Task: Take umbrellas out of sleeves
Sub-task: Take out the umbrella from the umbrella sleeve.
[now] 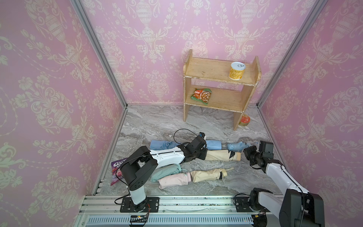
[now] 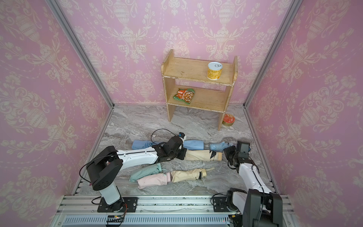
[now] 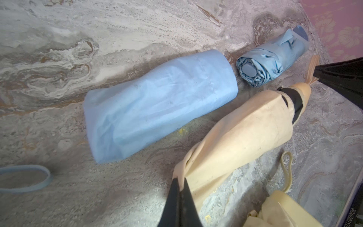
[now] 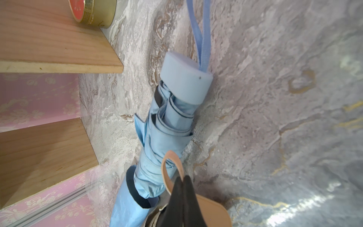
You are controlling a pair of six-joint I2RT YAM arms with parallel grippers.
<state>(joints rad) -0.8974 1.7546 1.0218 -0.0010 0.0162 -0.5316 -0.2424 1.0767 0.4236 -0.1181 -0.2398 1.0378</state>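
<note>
The left fingers (image 3: pixel 176 188) are closed on the cream sleeve (image 3: pixel 241 133), the right fingers (image 4: pixel 182 188) on the loop (image 4: pixel 164 171). The thin loop could be lost if tugged hard.

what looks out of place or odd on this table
A purple snack bag lies at the table's left edge, partly under the left arm. A red tin sits on the table by the shelf leg, not on it. Nothing looks spilled or broken.
</note>
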